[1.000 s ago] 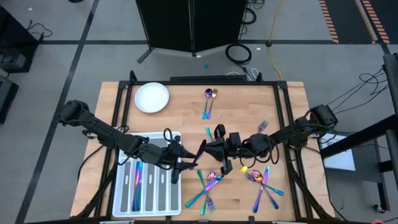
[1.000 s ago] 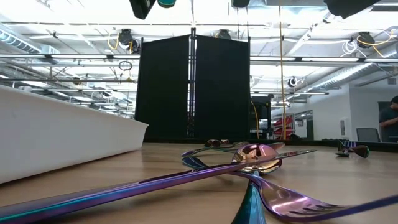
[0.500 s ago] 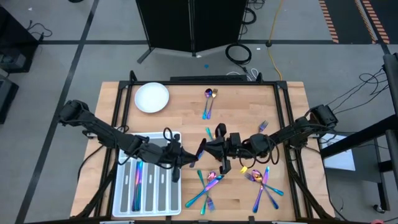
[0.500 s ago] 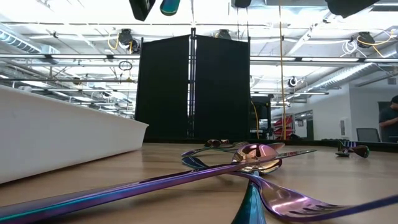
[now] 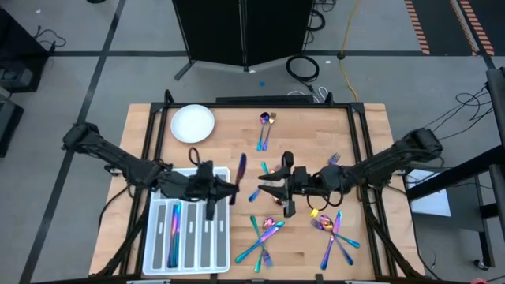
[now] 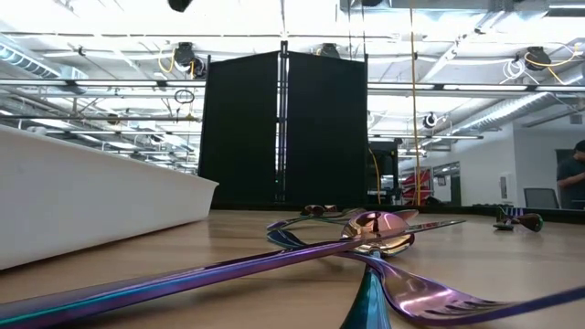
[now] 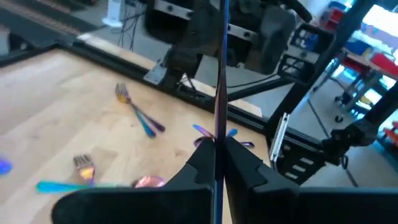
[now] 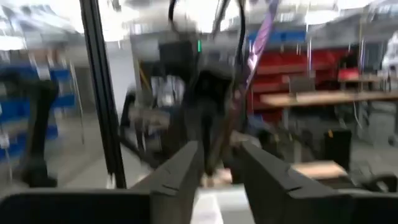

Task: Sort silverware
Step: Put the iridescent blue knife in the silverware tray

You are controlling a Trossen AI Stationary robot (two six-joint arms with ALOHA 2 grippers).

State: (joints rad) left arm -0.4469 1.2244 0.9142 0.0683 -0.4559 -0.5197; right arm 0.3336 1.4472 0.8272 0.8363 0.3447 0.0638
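Wooden counter (image 5: 300, 146), no legible writing. Left gripper (image 5: 235, 183) fingers (image 7: 239, 163) clamp an iridescent knife (image 5: 241, 167); right gripper (image 5: 264, 186) fingers (image 8: 267, 180) parted, empty. Silverware (image 5: 267, 230) scattered.

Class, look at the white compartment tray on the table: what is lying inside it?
Inside the tray, two iridescent pieces lie lengthwise in the left-hand slots. The left gripper and its arm cover the tray's far end, so anything there is hidden.

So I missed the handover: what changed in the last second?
The left gripper shut on the knife and drew back toward the tray. The right gripper let go and opened. The loose silverware and plate stayed put.
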